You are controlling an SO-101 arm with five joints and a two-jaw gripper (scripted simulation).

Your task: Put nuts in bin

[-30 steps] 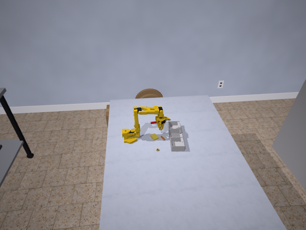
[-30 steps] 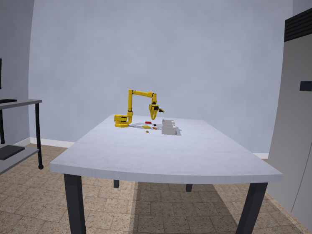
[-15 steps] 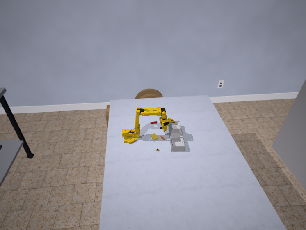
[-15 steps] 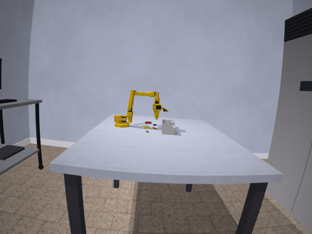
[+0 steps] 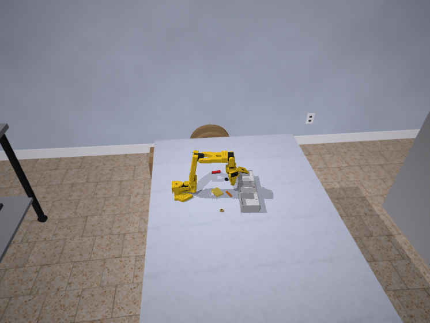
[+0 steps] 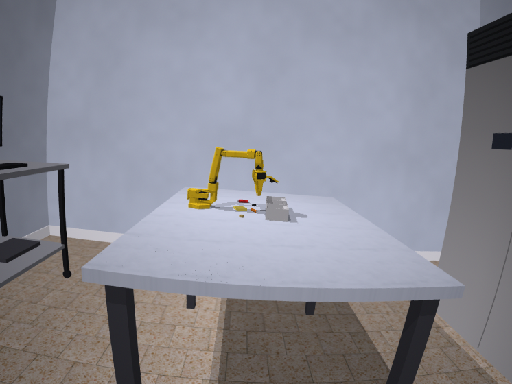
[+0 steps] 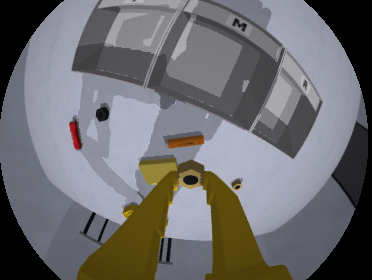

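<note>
Where the top view looks down, arm: yellow, reaching across the bench (image 5: pixel 260 260) (image 6: pixel 268 256) (image 7: pixel 192 220), with its hand (image 5: pixel 233 183) (image 6: pixel 259 194) (image 7: pixel 191 180) beside the row of 3 bins (image 5: pixel 249 209) (image 6: pixel 276 213) (image 7: pixel 200 102).
Loose brass nut: on the bench, nearer the camera than the yellow block (image 5: pixel 217 191) (image 6: pixel 240 208) (image 7: pixel 158 172).
Orange bar: between yellow block and bins, lying at a slant.
Red cylinder: on the far side, near the black hexagonal piece (image 5: pixel 226 179) (image 6: pixel 253 204) (image 7: pixel 102 114).

Exterior view, hand: raised above the bench, fingers pointing down; its grip is too small to read here.
Bins: standing on the bench, insides mostly hidden.

Wrist view, hand: slightly open, closed on 1 brass nut (image 7: pixel 190 180), which sits between the fingertips, its dark hole showing.
Loose brass nut (image 5: pixel 221 210) (image 6: pixel 241 216) (image 7: pixel 237 185): on the bench, outside the bins.
Bin R (image 7: pixel 306 95): at the end of the row, beside bin M (image 7: pixel 215 60).
Orange bar (image 5: pixel 229 194) (image 6: pixel 253 210) (image 7: pixel 185 142): between held nut and bins in this view.
Red cylinder (image 5: pixel 215 172) (image 6: pixel 243 200) (image 7: pixel 75 135): at left, near the black hexagonal piece.
</note>
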